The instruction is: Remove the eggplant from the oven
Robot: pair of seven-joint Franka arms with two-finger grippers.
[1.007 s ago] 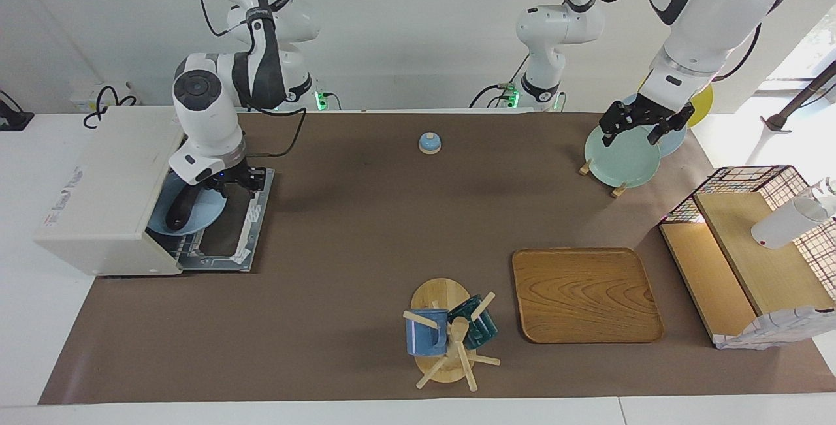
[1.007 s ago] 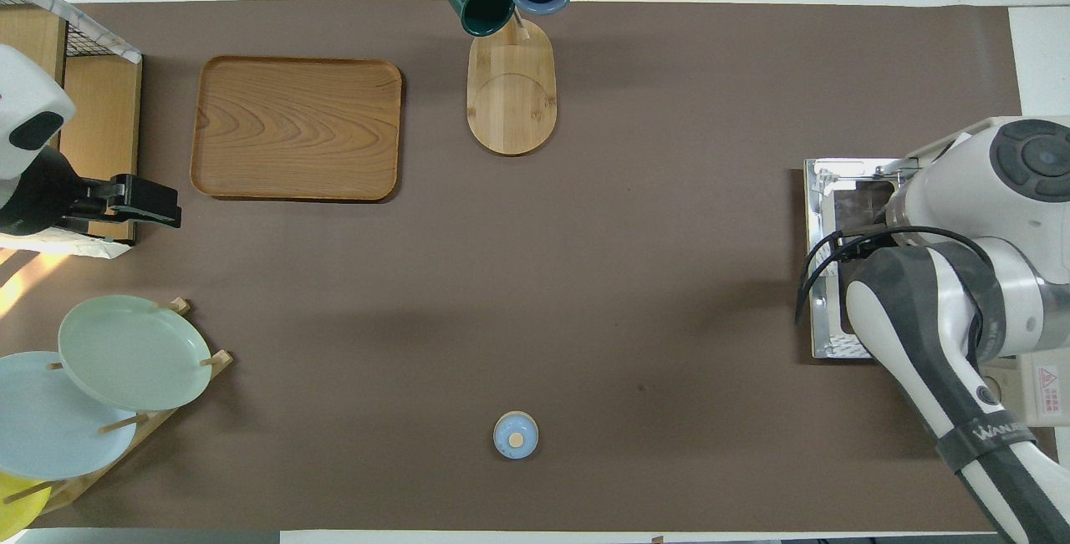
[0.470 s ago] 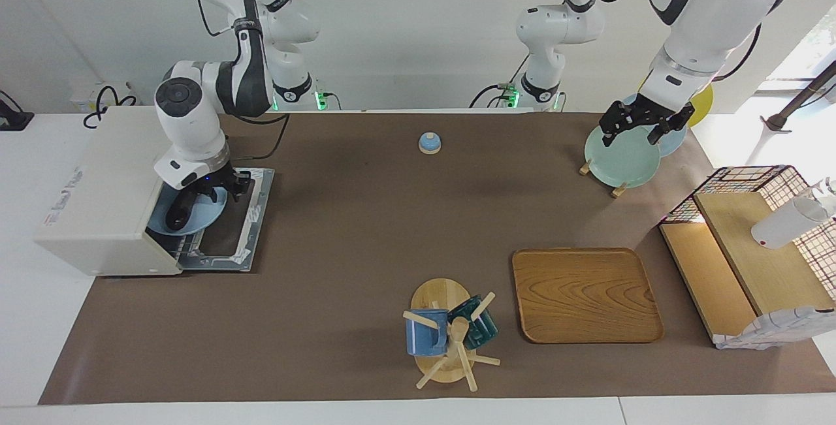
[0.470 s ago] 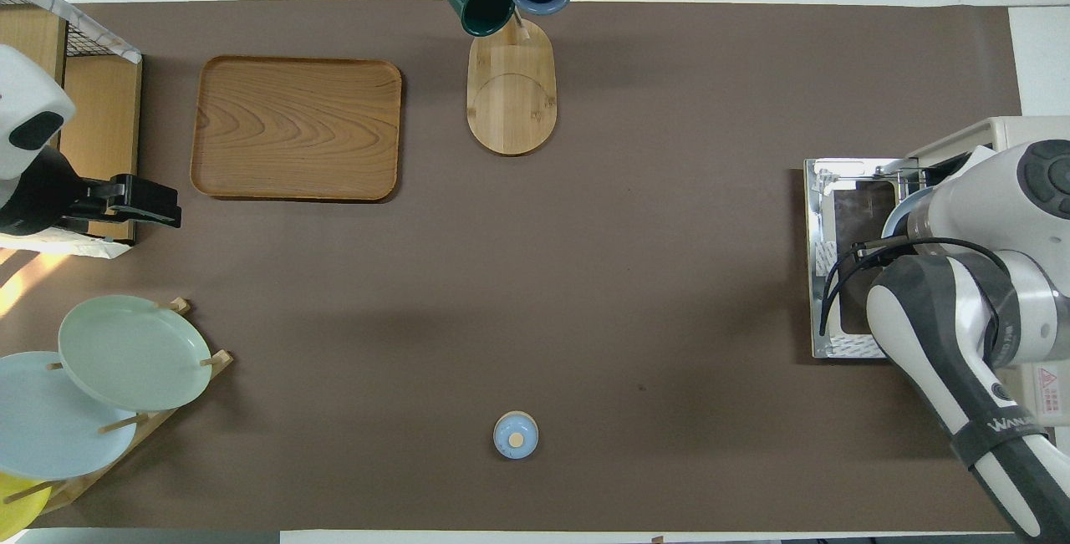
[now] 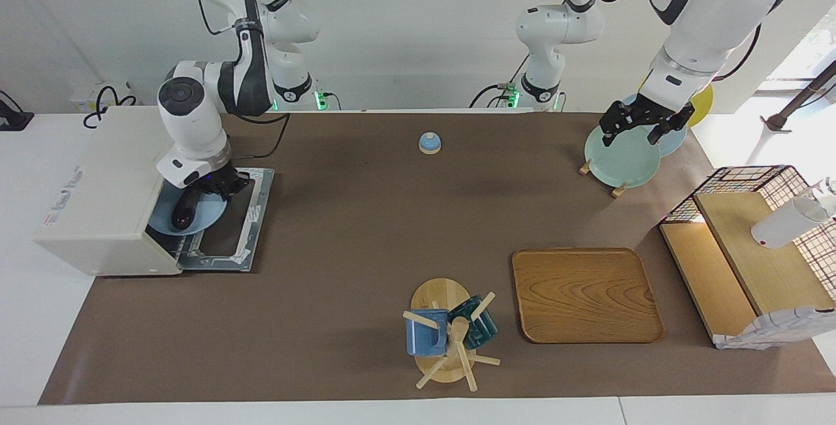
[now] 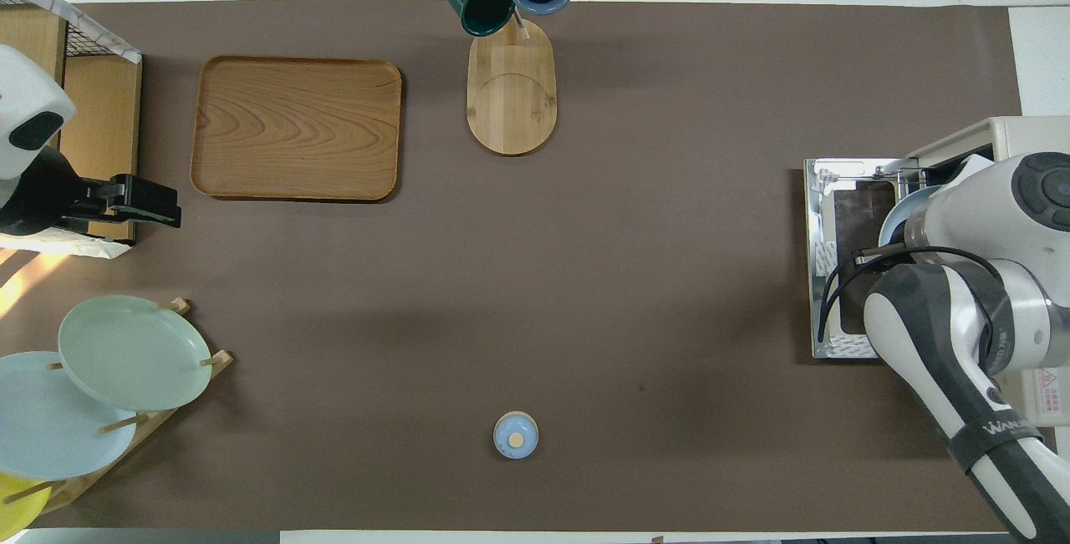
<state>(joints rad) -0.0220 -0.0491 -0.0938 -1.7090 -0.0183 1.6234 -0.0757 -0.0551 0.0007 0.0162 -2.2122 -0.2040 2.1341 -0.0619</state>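
Observation:
The off-white oven [image 5: 98, 183] stands at the right arm's end of the table, its door [image 5: 238, 226] open and lying flat. A pale blue plate [image 5: 199, 221] sits in the oven's mouth. The dark eggplant [image 5: 184, 208] lies on this plate. My right gripper [image 5: 219, 187] is down at the plate's rim, at the oven's opening. In the overhead view the right arm hides the eggplant; only the oven [image 6: 1016, 136], its door [image 6: 836, 277] and a sliver of the plate [image 6: 896, 216] show. My left gripper [image 5: 637, 134] waits open between the plate rack and the wooden shelf and also shows in the overhead view [image 6: 171, 211].
A plate rack [image 5: 620, 160] with green, blue and yellow plates stands near the left arm. A small blue bell [image 5: 429, 143] sits mid-table near the robots. A mug tree [image 5: 447, 333], a wooden tray [image 5: 586, 294] and a wire-sided wooden shelf [image 5: 751, 255] lie farther out.
The right arm swung toward the oven and its gripper came down and closed on the plate's rim. The eggplant shifted slightly toward the door. The left arm has not moved.

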